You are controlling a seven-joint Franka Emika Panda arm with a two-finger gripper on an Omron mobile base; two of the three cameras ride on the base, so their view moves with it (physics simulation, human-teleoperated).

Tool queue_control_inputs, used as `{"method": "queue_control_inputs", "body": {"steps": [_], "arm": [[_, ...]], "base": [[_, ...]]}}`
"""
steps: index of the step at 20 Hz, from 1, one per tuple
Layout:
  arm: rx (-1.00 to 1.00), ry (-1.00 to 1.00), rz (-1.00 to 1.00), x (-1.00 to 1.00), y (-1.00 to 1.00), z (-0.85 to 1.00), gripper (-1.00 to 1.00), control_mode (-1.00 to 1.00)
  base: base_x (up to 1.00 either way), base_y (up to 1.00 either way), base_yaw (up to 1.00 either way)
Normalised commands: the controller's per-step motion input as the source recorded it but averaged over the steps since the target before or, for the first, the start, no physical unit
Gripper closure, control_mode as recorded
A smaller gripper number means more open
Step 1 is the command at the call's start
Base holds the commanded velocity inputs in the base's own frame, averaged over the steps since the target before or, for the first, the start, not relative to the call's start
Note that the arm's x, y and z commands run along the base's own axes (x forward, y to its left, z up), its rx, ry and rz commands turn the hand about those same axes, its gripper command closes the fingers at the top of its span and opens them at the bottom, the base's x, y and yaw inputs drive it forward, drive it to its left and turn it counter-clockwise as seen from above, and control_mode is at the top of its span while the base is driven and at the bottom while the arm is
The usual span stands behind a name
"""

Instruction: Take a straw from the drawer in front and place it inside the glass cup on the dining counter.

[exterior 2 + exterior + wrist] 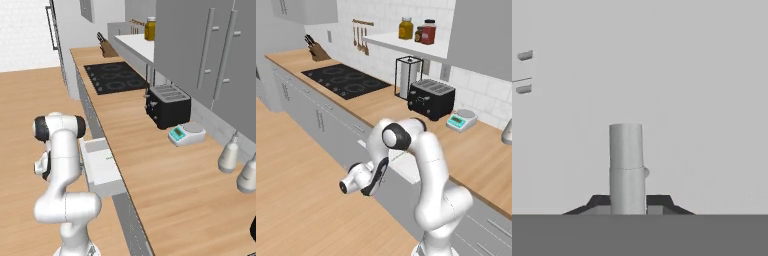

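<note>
Fingers (pixel 659 201) pinch the bar handle (pixel 626 160), a smooth grey metal cylinder. Step in hand looks like pulling the drawer (pixel 102 172) out. It's part-way open: shallow, white inside, flat grey front. Thin green fleck on its floor is likely the straw (pixel 107 158). Next move: draw straight back, let go, reach in. Wood-grain counter (pixel 165 185) beyond.

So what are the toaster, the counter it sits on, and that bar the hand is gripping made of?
The toaster looks like glossy black plastic or enamelled metal, judging by its soft sheen. The counter appears to be light matte wood, with visible grain. The bar, held in the shut gripper, looks like brushed grey metal, smooth and round; likely the drawer handle.
</note>
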Motion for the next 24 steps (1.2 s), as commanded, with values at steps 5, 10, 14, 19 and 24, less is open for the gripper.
{"method": "queue_control_inputs", "body": {"steps": [5,10,14,19,24], "arm": [[0.03,0.00,0.01,-0.59,1.00,0.00,1.00,-1.00],[0.07,0.04,0.01,-0.51,1.00,0.04,1.00,-1.00],[0.22,0.12,0.00,-0.34,0.71,0.28,-1.00,-1.00],[0.40,0.23,0.00,-0.28,0.11,0.61,-1.00,-1.00],[0.53,0.34,0.00,-0.29,0.00,0.74,-1.00,-1.00]], "base": [[0.00,0.00,0.00],[0.00,0.00,0.00],[0.00,0.00,0.00],[0.00,0.00,0.00],[0.00,0.00,0.00]]}}
